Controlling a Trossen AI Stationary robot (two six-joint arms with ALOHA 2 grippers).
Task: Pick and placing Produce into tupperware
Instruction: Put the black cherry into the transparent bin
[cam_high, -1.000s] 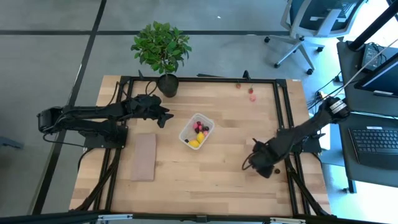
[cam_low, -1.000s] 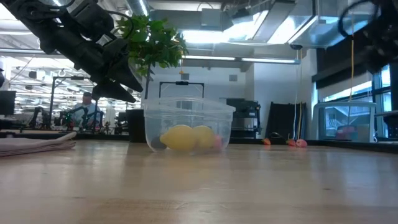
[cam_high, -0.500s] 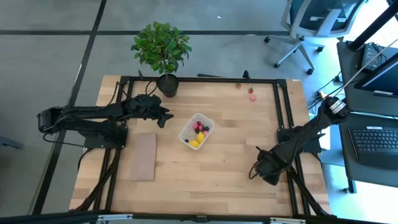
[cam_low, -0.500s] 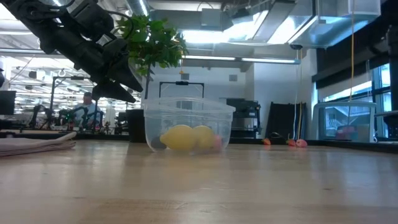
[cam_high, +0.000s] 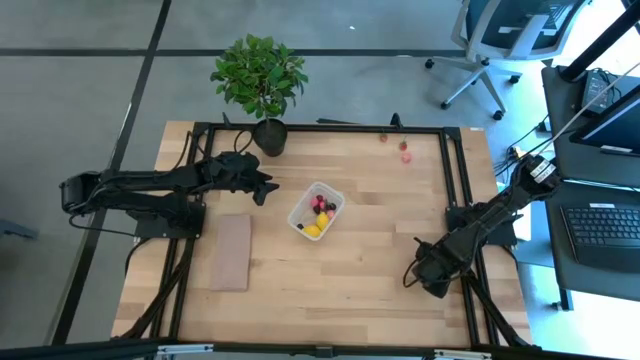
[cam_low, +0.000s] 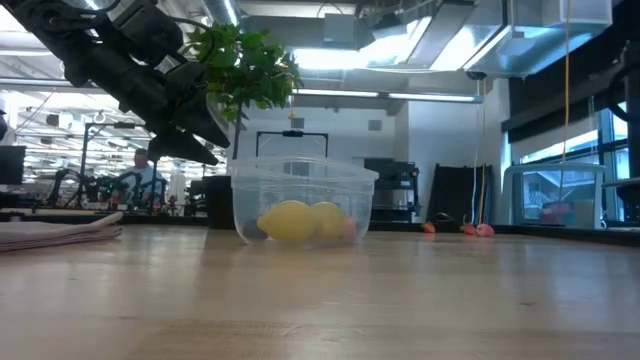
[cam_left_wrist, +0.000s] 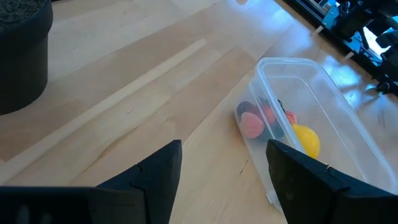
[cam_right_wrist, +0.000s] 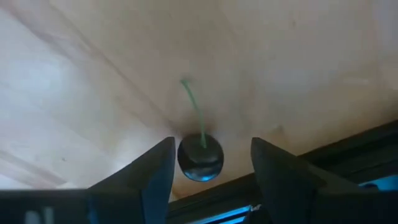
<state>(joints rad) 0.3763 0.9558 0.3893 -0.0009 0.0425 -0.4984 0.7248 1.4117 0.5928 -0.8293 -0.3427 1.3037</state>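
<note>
Low, right end effector (cam_right_wrist: 208, 180) astride cherry (cam_right_wrist: 200, 157) — seemingly ungripped

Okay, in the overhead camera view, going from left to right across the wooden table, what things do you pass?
Flat tan rectangular cloth → left hand → small clear plastic rectangular tub holding tiny toy produce → two small pinkish-red toy pieces → right hand.

Two arms over the table, both grippers with fingers apart

The left arm reaches in from the table's left edge, its left gripper (cam_high: 268, 188) raised above the surface, fingers parted and holding nothing. The right arm bends down from the right edge toward the near right corner, its right gripper (cam_high: 421, 279) low at the wood, fingers spread with nothing clamped between them.
</note>
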